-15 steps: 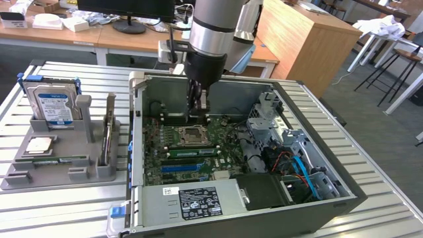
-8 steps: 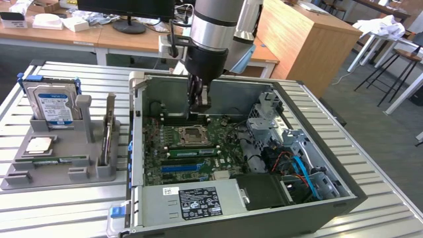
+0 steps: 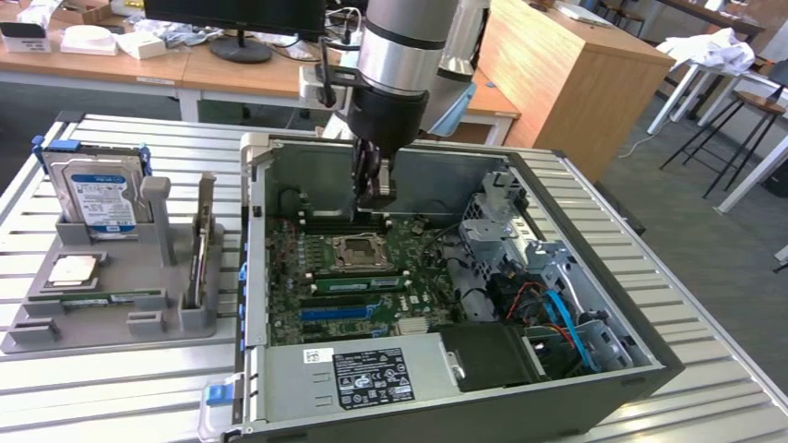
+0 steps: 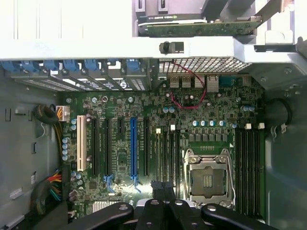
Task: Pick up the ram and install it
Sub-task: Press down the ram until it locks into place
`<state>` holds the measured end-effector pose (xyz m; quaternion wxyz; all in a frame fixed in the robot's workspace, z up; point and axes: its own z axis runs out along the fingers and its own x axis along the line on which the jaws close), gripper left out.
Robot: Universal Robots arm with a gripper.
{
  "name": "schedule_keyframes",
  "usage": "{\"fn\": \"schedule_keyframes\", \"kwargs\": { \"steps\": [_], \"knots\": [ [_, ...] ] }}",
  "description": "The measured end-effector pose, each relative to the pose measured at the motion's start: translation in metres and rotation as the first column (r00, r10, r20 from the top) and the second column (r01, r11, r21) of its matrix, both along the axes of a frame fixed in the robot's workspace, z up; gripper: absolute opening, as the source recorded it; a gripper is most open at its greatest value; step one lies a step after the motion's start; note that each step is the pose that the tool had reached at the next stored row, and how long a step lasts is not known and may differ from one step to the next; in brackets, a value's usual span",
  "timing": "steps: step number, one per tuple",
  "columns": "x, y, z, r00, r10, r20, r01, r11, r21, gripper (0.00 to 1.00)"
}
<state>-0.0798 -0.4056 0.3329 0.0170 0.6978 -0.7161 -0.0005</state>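
A thin green ram stick [image 3: 105, 297] lies flat in the grey holder [image 3: 111, 323] at the exterior view's left. A second green stick with black chips [image 3: 357, 281] stands in a slot on the motherboard [image 4: 120, 143], beside the CPU socket [image 3: 357, 251]. My gripper [image 3: 376, 196] hangs inside the open computer case [image 3: 308, 171], above the board's far side and well away from the holder. In the wrist view my gripper [image 4: 162, 188] is shut, with nothing visible between its black fingers. It sits over the memory slots next to the CPU socket [image 4: 206, 179].
The holder also carries an upright hard drive [image 3: 101, 198], an upright expansion card [image 3: 201, 245] and a flat chip [image 3: 74, 269]. Drive cages and cables [image 3: 542, 295] fill the case's right side. The case rests on a slatted metal table [image 3: 124, 388]. Desks stand behind.
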Motion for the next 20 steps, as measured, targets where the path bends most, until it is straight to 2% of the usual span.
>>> {"fn": "schedule_keyframes", "kwargs": {
  "steps": [13, 20],
  "knots": [
    [0.031, 0.0000, 0.0000, 1.0000, 0.000, -0.0001, 0.000, 1.0000, 0.0000, 0.10],
    [0.034, 0.0000, 0.0000, 1.0000, 0.000, -0.0001, 0.000, 1.0000, 0.0000, 0.10]
  ]
}}
